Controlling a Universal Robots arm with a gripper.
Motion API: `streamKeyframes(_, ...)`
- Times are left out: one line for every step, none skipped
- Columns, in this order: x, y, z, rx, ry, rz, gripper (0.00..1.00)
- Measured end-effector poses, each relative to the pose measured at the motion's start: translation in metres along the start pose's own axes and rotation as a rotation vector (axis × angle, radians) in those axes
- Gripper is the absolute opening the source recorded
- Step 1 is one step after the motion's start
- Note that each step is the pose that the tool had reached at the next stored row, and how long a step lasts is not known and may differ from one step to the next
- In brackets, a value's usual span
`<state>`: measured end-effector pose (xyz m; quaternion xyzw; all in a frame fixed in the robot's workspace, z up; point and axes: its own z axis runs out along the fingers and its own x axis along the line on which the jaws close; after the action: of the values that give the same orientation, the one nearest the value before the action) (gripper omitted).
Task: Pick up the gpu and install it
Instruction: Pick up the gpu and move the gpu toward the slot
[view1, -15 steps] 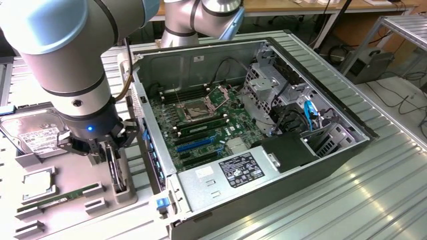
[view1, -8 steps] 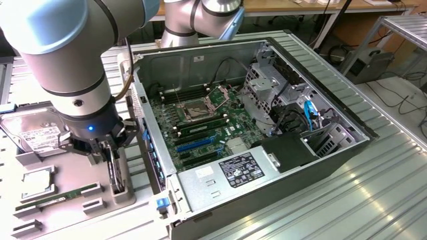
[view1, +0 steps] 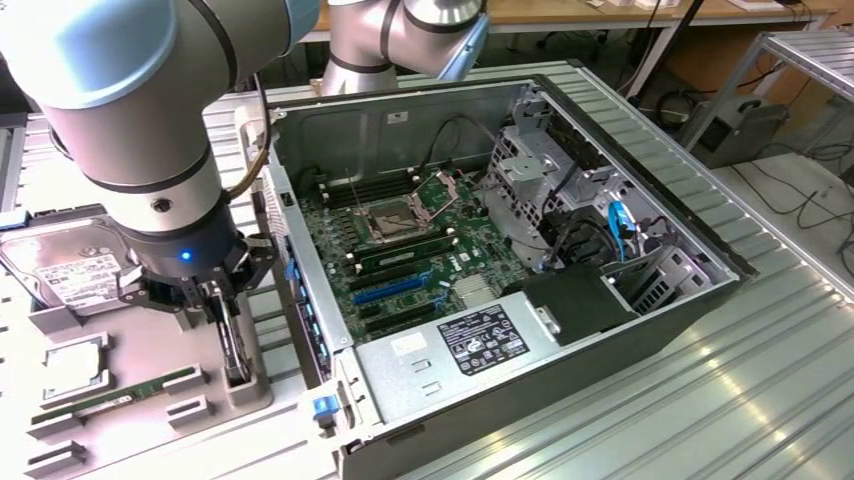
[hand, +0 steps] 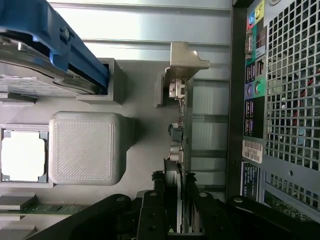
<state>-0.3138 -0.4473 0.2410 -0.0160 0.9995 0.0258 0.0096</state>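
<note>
The gpu (view1: 238, 345) is seen standing on edge in the grey holder (view1: 251, 388), beside the open computer case (view1: 667, 300). The hand (view1: 220, 298) is placed astride it; it is clamped. Lifting and installation are not yet done.

Exterior high, angled down, wrist close overhead, both catching case (view1: 387, 115)

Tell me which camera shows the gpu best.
The wrist view. It shows the gpu edge-on, standing in its gray holder, with the silver bracket at the end away from the gripper. In the exterior view the gripper hides most of it; just a thin dark edge shows beside the case.
</note>
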Motion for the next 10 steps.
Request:
streamKeyframes(0.000,0.0000,0.0000,0.0000,0.0000,0.000,0.26)
streamKeyframes(0.000,0.0000,-0.0001,-0.0001,0.0000,0.000,0.26)
streamKeyframes(0.000,0.0000,-0.0007,-0.0001,-0.0001,0.000,0.26)
streamKeyframes(0.000,0.0002,-0.0044,0.0000,-0.0001,0.000,0.26)
streamKeyframes(0.000,0.0005,-0.0095,0.0000,0.0000,0.000,0.26)
streamKeyframes(0.000,0.0009,-0.0167,0.0000,0.0000,0.000,0.26)
streamKeyframes(0.000,0.0012,-0.0236,0.0000,0.0000,0.000,0.26)
streamKeyframes(-0.001,0.0017,-0.0319,-0.0002,0.0001,0.000,0.26)
streamKeyframes(-0.001,0.0019,-0.0361,-0.0001,0.0001,0.000,0.26)
streamKeyframes(-0.001,0.0021,-0.0408,0.0000,-0.0001,0.000,0.26)
